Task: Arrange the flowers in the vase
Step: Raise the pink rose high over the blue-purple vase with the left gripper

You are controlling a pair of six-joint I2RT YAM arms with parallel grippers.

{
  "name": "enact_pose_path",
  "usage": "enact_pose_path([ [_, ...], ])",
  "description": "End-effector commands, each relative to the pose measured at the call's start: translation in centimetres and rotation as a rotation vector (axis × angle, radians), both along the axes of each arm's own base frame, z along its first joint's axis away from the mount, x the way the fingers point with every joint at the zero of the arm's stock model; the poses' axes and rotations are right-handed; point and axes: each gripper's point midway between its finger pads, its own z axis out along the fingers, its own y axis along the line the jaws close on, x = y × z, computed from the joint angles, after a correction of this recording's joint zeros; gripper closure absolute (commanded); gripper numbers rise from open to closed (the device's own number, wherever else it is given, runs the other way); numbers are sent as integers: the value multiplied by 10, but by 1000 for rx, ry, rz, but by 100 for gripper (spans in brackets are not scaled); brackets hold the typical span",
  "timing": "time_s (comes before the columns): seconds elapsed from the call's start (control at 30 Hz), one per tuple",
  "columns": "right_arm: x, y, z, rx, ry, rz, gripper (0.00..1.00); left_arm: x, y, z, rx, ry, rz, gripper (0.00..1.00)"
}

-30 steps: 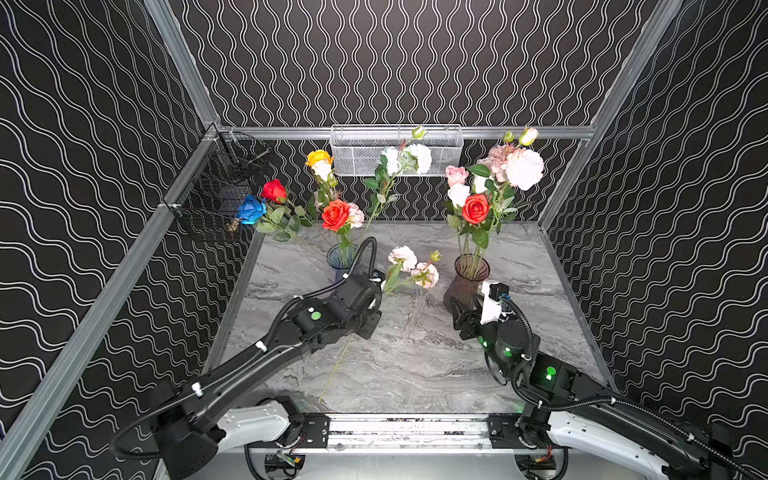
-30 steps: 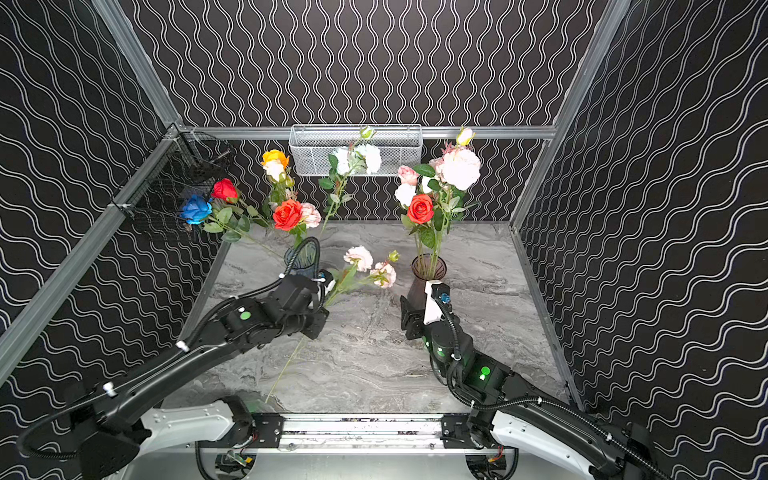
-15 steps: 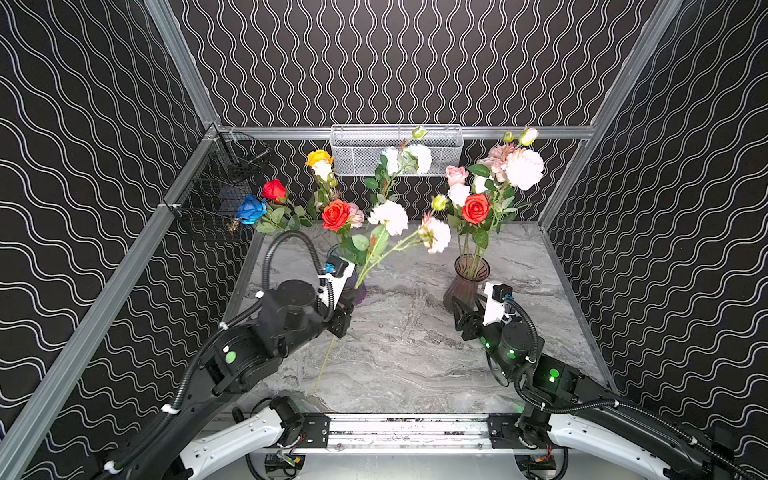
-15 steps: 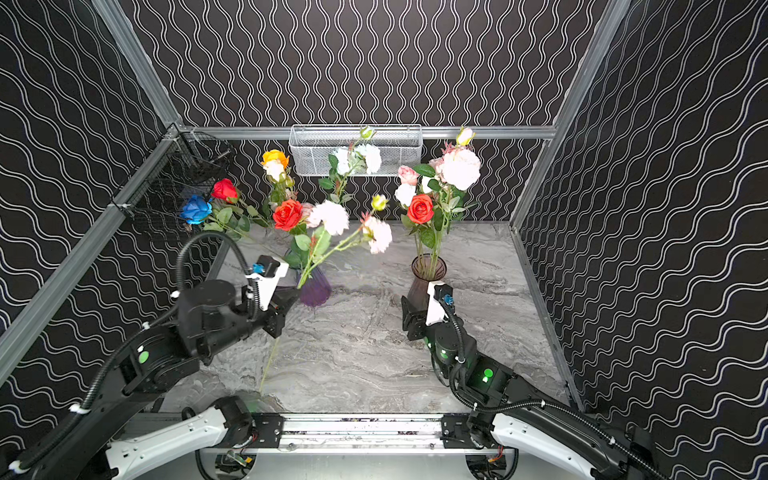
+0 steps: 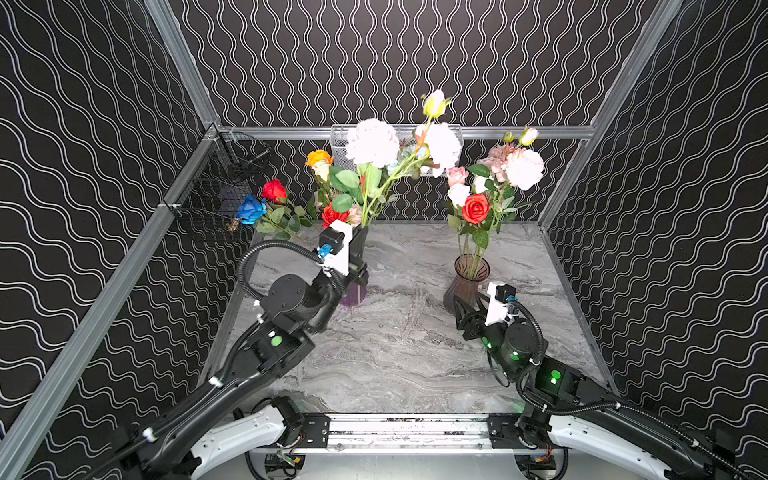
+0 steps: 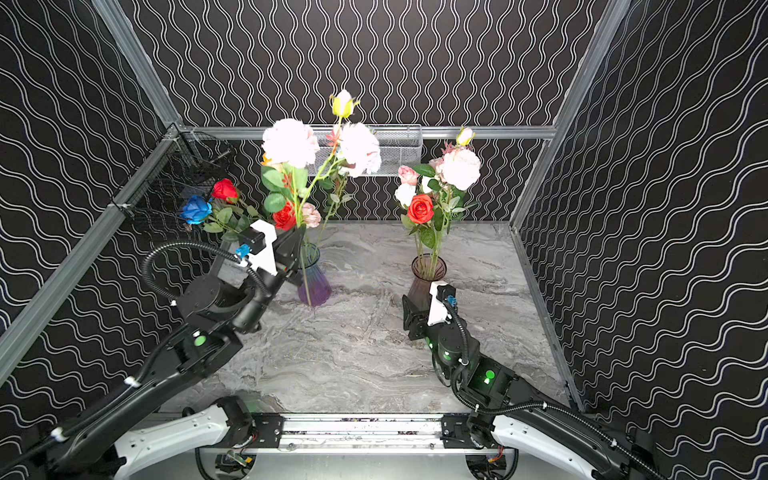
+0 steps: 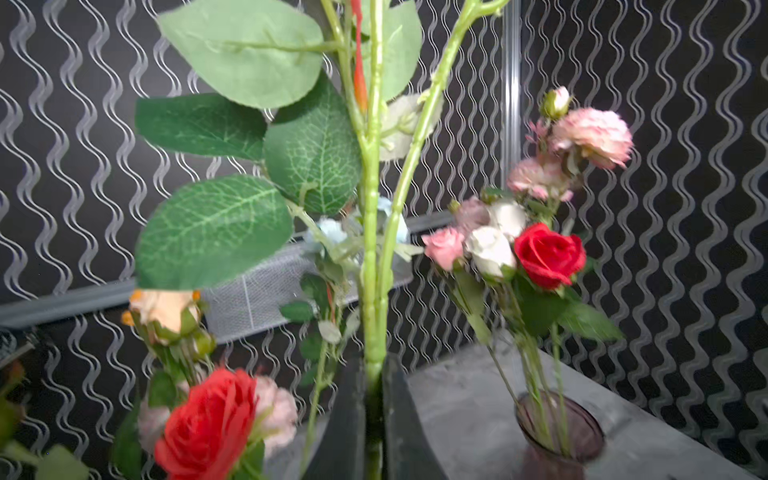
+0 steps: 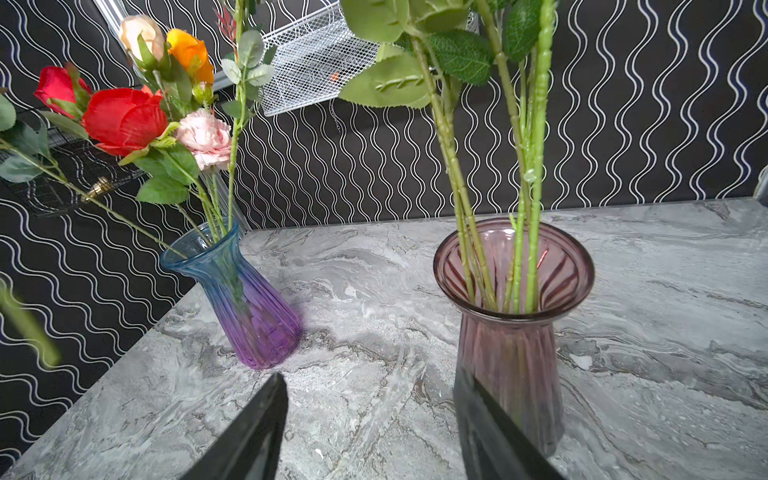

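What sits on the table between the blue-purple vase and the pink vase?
Nothing: only bare grey marble table lies between the blue-purple vase and the pink vase, clearest in the right wrist view.

Left gripper (image 7: pixel 374 386) high and clamped; right gripper (image 8: pixel 368 374) low, jaws parted

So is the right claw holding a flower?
No, the right gripper is open with nothing between its jaws.
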Motion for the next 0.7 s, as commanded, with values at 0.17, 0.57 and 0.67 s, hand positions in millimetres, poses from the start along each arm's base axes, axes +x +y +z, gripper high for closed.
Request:
enact_pose_path([
  [0.17, 0, -2, 7, 25, -21, -3, 35, 41, 57, 72, -128, -237, 233, 100],
  [0.57, 0, -1, 7, 17, -20, -6, 35, 101, 91, 24, -189, -87, 259, 100],
  [0.67, 1, 0, 5, 14, -16, -7, 35, 101, 96, 10, -190, -62, 269, 100],
])
